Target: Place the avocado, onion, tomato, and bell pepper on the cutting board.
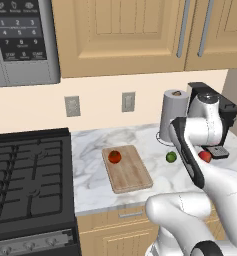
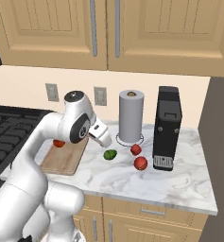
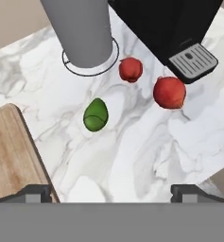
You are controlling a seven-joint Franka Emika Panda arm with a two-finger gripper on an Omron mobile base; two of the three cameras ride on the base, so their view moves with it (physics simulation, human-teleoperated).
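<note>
A simulated kitchen counter of white marble; a flat rectangular light-brown wooden cutting board lies on it beside a black stove, and one small round reddish vegetable already rests on the board's far end. The small green oval avocado sits on bare marble just off the board's right edge, apart from it; two more reddish round vegetables lie beyond, near a grey paper towel roll and a black coffee machine. The white arm's two-finger gripper hangs above the counter with its jaws spread wide and nothing between them; seen from the hand camera, the avocado lies ahead of the fingertips and slightly left of centre, its long axis running roughly away from the hand, tilted a little; likely the next item to pick.
</note>
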